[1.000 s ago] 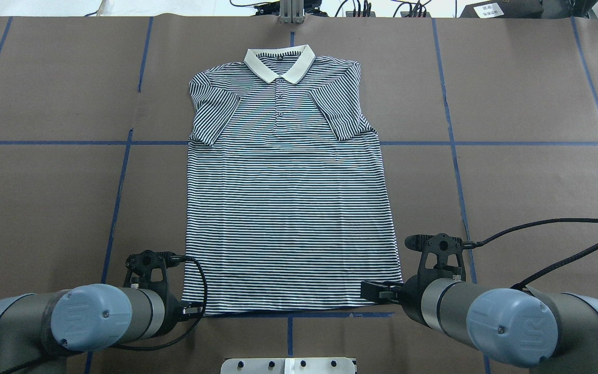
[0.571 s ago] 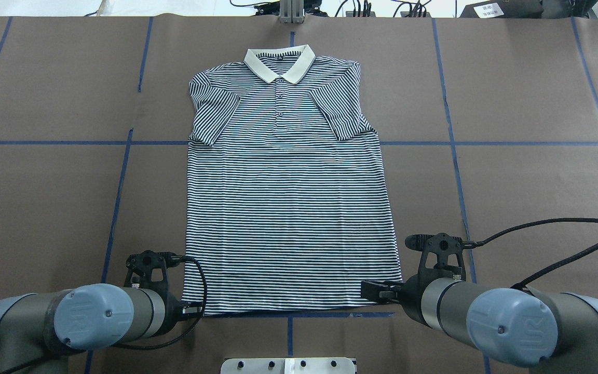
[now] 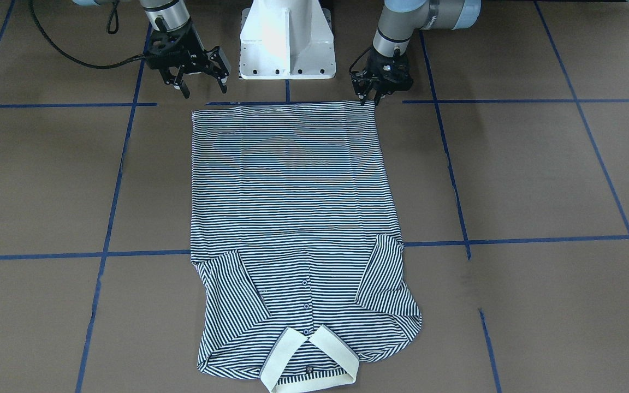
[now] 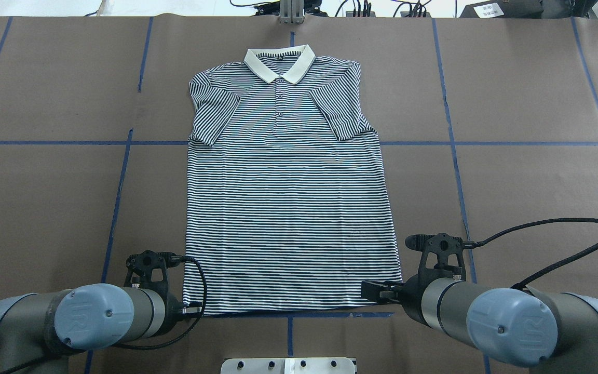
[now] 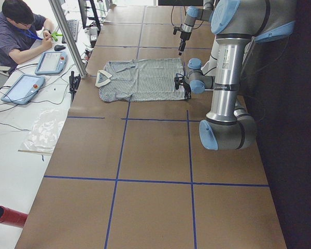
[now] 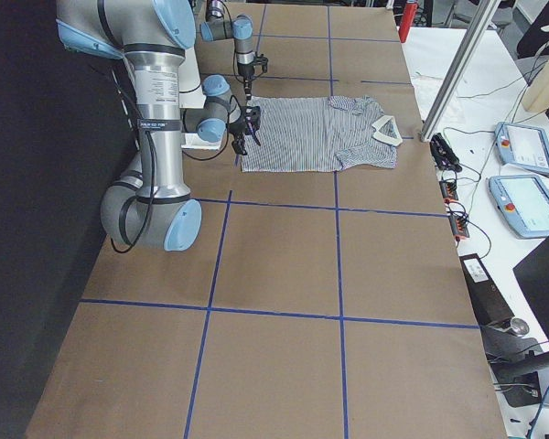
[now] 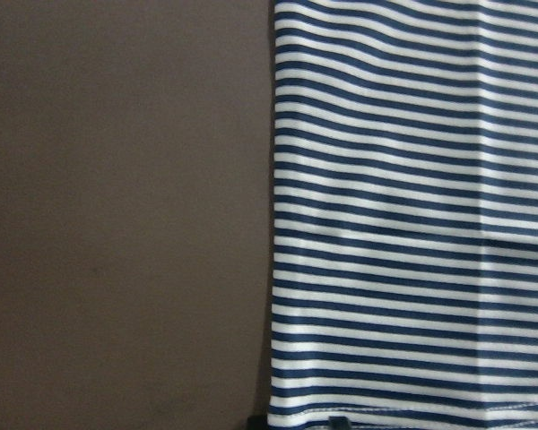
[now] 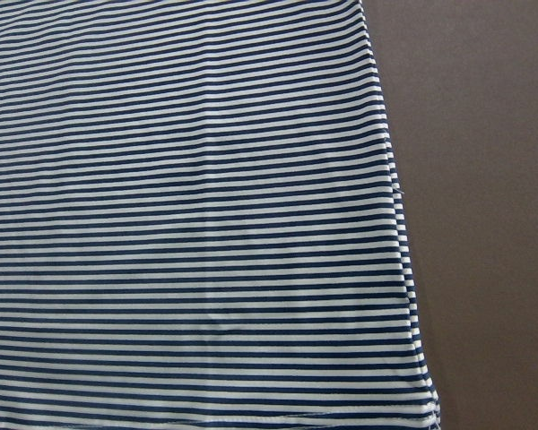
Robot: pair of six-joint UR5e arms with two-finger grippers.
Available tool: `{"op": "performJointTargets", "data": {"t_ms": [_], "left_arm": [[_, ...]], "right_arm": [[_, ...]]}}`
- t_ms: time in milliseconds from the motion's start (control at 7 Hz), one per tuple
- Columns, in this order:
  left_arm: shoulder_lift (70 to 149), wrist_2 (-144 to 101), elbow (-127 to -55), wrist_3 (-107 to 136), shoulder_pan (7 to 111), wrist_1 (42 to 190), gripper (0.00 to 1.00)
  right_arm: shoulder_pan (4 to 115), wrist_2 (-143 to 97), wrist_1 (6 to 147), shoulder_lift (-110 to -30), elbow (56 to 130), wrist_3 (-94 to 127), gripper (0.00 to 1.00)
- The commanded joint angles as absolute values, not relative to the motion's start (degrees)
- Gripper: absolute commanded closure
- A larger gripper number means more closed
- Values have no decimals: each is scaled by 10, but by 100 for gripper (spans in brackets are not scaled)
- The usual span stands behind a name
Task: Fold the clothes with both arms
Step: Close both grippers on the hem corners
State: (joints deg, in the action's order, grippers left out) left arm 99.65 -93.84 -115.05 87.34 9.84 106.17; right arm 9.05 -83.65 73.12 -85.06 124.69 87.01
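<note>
Lying flat and face up on the brown tabletop (image 4: 512,93), the striped polo shirt (image 4: 288,208) has its cream collar (image 4: 279,62) at the end far from the robot. Its hem (image 3: 284,107) is at the near end, so each arm can reach a hem corner without stretching. Both sleeves (image 4: 216,111) are turned in over the chest, leaving a near-rectangular panel; by my reading the next fold brings hem to collar. The left end effector (image 3: 372,98) sits right at its corner of the hem, tips down and fingers close together. Whether cloth is pinched between them I cannot tell, though its wrist camera shows a dark fingertip at the hem's edge. The right end effector (image 3: 201,84) hangs just off the opposite hem corner, on the robot's side, jaws spread wide and holding nothing. That mismatch matters: lifting should wait until both corners are gripped, or the hem will likely skew.
</note>
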Motion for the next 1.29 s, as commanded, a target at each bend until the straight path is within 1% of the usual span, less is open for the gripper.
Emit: {"op": "performJointTargets", "data": {"t_ms": [0, 143, 286, 429, 571, 714, 1143], "left_arm": [[997, -938, -1152, 872, 98, 1062, 100], [997, -938, -1155, 872, 98, 1062, 100], [998, -938, -1156, 872, 98, 1062, 100], [1005, -938, -1158, 873, 98, 1062, 100], [1015, -939, -1158, 874, 98, 1062, 100], [1022, -940, -1158, 875, 98, 1062, 100], [1024, -940, -1158, 877, 98, 1062, 100]], "right_arm": [[91, -836, 732, -851, 1244, 871, 0], [89, -826, 732, -850, 1238, 872, 6], [79, -797, 732, -848, 1225, 898, 23], [69, -780, 733, -849, 1211, 930, 31], [65, -767, 738, -848, 1201, 931, 35], [65, -768, 739, -846, 1185, 928, 37], [65, -768, 740, -850, 1182, 927, 37]]}}
